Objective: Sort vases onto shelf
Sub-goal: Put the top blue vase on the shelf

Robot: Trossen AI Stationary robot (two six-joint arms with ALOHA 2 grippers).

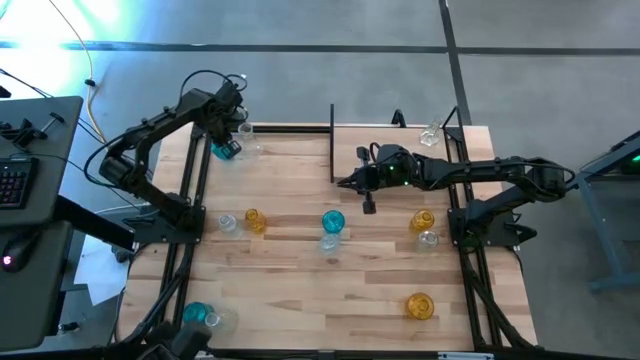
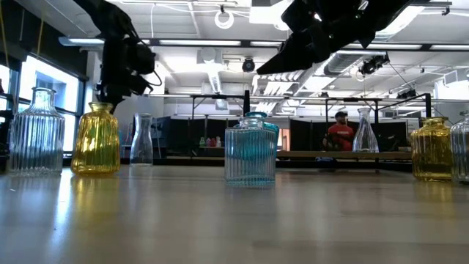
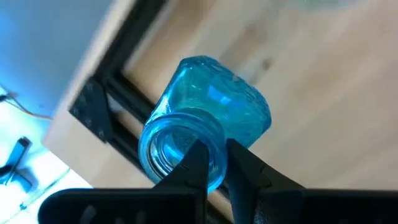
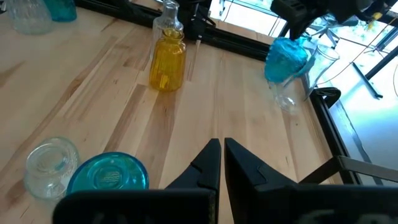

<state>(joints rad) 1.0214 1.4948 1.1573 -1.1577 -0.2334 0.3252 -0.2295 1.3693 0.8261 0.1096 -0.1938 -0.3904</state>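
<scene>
My left gripper is at the table's far left corner, shut on a teal vase, next to a clear vase. The shelf runs along the far edge; in the low view a clear vase stands on it. My right gripper hangs shut and empty over the table's middle. Below it a teal vase and a clear one stand on their bases. Amber vases also stand on the tabletop. My left gripper holds the teal vase by the rim of its mouth. One finger is inside the opening and the other is outside the neck. The fingers come from above, pointing steeply down. The vase tilts below them; whether its base touches the wood I cannot tell.
Clear vases stand beside the amber ones. A teal and a clear vase sit at the near left corner. A black upright post rises at the far middle. A person is in the room behind.
</scene>
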